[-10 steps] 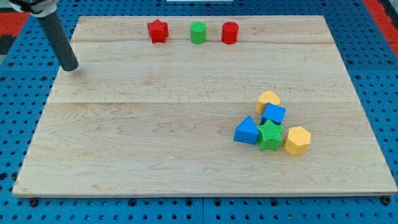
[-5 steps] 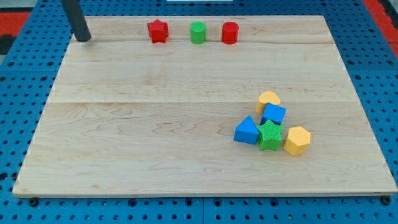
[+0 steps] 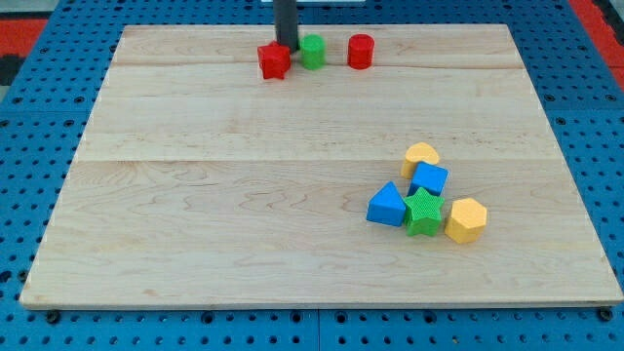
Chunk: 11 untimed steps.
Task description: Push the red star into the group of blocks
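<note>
The red star lies near the view's top, left of centre, on the wooden board. My tip stands just above and right of the star, touching or nearly touching it, between it and a green cylinder. The group of blocks sits at the lower right: a yellow heart-like block, a blue cube, a blue triangular block, a green star and a yellow hexagon.
A red cylinder stands right of the green cylinder near the board's top edge. A blue pegboard surrounds the board on all sides.
My tip swept from the board's top-left corner to the right, along the top edge. The red star has shifted right and slightly down, closer to the green cylinder.
</note>
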### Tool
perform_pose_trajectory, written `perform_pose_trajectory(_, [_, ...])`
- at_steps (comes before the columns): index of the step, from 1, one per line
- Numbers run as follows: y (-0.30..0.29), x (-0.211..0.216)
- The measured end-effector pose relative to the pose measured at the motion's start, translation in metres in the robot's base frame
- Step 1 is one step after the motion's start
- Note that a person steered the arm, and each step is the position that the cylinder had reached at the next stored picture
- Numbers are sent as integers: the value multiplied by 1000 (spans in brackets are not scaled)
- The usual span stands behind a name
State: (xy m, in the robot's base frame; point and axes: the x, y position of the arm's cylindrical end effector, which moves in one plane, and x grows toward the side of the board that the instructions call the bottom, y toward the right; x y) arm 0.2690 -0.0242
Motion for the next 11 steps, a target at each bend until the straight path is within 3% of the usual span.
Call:
perform_pose_trajectory(1, [-42,22])
perform_pose_trajectory(2, [-74,-9])
perform_pose_trajectory(3, [-103,-8])
perform_pose_trajectory(4, [-92,22])
perform_pose_trajectory(5, [-118,56])
perform_pose_trajectory(7, [88,69])
perform_pose_trajectory(9, [127,81])
perform_pose_trajectory(10, [139,142])
perform_pose_trajectory(11, [134,145])
